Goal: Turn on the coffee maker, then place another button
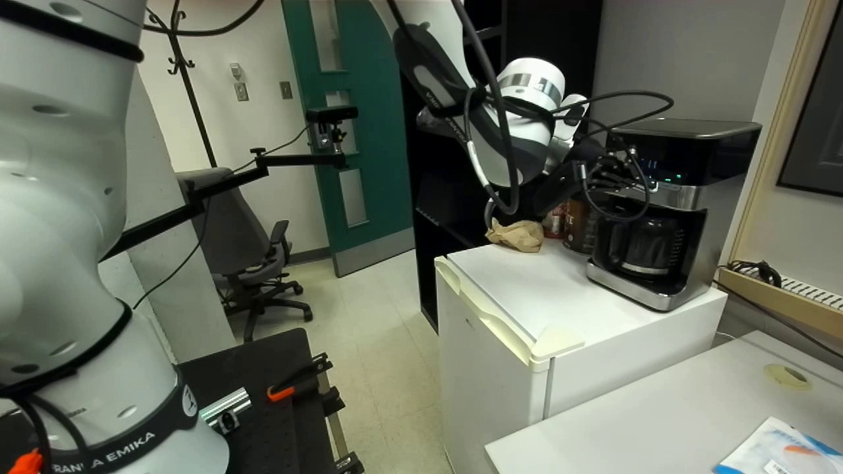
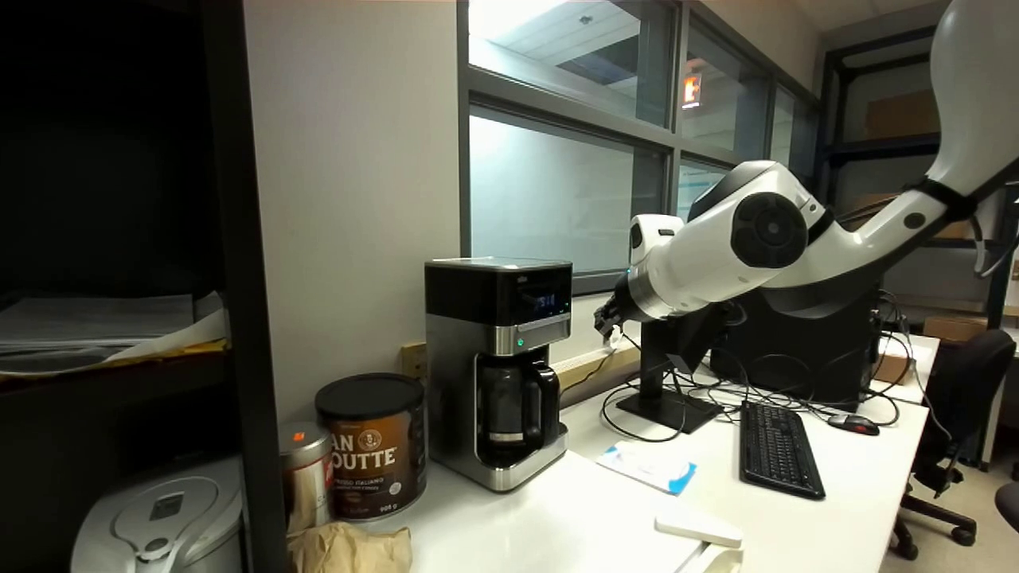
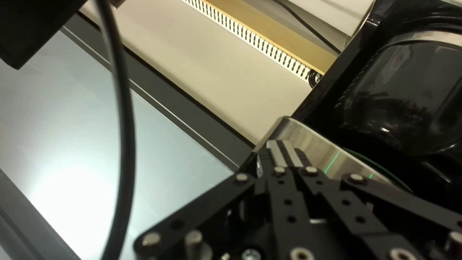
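Black plastic and silver metal make the drip coffee maker [image 2: 458, 358], which we find upright on the white table [image 1: 527, 283], close to its corner by the wall [image 2: 358, 199], along the edge that borders the lower desk [image 1: 625, 421]. Our hand [image 3: 285, 154] is before the machine's front; its two fingers [image 3: 276, 154] are together, with nothing between them that we can see. One relation is decisive: the silver band [image 3: 321, 151] lies ahead of the fingertips; in the wrist view they cover its one end, and the rest extends down to the right. In an exterior view a gap shows between hand and display [image 2: 545, 301], so we consider them apart. Because a green light [image 2: 520, 342] is lit, we judge the machine is perhaps on; the next press would go forward, probably also sideways along the band, to a button we cannot identify.
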You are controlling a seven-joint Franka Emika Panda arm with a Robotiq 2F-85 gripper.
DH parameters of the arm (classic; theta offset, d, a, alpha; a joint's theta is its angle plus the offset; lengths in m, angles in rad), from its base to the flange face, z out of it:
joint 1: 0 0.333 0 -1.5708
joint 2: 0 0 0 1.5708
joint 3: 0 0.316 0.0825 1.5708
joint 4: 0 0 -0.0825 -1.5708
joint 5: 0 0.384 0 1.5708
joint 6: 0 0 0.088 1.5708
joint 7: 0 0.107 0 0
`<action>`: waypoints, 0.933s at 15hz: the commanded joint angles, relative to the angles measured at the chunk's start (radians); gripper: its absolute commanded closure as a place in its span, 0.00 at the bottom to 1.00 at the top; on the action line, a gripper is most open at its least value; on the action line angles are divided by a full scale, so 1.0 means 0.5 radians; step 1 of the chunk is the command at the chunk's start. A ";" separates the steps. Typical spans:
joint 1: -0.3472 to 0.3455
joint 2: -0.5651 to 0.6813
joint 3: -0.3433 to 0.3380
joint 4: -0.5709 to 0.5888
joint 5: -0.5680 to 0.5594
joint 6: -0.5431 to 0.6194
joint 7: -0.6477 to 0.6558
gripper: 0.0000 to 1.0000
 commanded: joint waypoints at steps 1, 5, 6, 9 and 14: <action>-0.015 -0.017 -0.016 0.001 -0.061 0.011 0.073 1.00; -0.026 0.002 -0.023 0.036 -0.057 0.007 0.067 1.00; -0.025 0.009 -0.024 0.050 -0.055 0.003 0.063 1.00; -0.021 0.027 -0.022 0.083 -0.052 0.002 0.054 1.00; -0.011 0.078 -0.019 0.148 -0.035 -0.006 0.036 1.00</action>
